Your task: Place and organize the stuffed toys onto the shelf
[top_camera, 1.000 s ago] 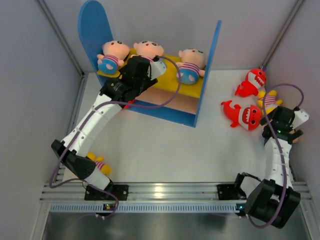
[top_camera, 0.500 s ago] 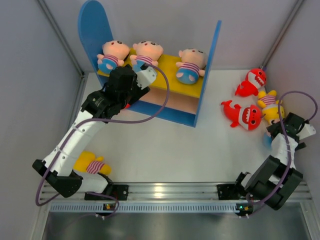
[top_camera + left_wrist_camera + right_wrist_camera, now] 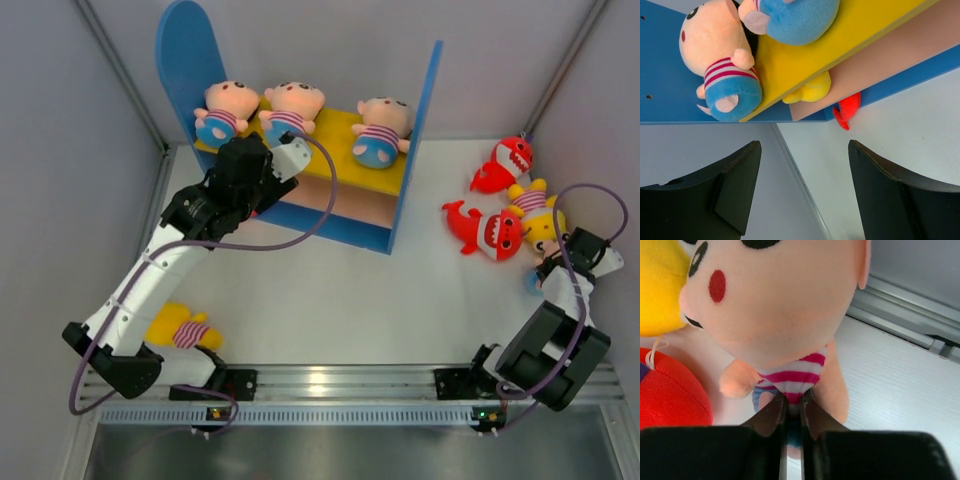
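**Q:** Where was the peach-headed plush baby doll?
**A:** At the white worktop's right edge, its striped shirt pinched in the right tool, head pointing away. The blue-sided two-tier shelf lay far-left of the folded right arm.
**Q:** The left tool?
**A:** Wide, empty, facing the shelf's left end.

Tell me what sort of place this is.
Likely a robot test cell, not a home: grey panel walls enclose a white table, and the left arm and right arm are bolted to a metal rail.
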Controlling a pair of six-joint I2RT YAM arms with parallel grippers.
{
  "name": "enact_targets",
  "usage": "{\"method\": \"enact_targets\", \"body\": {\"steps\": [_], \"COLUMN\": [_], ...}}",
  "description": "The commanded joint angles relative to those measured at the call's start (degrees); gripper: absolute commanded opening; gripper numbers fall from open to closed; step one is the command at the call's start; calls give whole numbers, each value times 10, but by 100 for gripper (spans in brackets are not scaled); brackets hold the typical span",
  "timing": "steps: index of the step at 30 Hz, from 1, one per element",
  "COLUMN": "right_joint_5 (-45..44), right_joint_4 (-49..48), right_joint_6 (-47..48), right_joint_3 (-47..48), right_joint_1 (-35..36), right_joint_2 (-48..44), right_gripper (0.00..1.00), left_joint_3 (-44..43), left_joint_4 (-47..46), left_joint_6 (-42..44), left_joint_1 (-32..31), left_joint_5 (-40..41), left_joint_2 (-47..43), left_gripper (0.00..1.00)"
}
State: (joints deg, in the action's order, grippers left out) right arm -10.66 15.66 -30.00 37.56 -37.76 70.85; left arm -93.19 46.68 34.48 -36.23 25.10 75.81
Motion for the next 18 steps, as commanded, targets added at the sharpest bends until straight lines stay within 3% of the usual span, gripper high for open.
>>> {"method": "enact_targets", "body": {"steps": [1, 6, 11, 14, 18], "right_joint_5": [-26, -40, -39, -49, -76], "right_joint_4": [6, 81, 144, 190, 215], "right_joint_6": [4, 16, 17, 13, 25], "right_joint_3": [12, 73, 215, 340, 499], "right_joint_1": [-7, -2, 27, 76, 210], "right_joint_2": [-47, -134, -200, -198, -158], "right_gripper": [0, 0, 0, 0, 0], "left_joint_3": [0, 11, 64, 98, 149], "left_joint_4": [-18, -17, -18, -17, -18], "left_joint_6": [-3, -58, -122, -131, -132], "left_joint_1": [0, 29, 139, 182, 214], "left_joint_5": [6, 3, -133, -151, -159], "left_joint_2": [-22, -23, -78, -112, -147], "left_gripper": [76, 75, 73, 73, 74]}}
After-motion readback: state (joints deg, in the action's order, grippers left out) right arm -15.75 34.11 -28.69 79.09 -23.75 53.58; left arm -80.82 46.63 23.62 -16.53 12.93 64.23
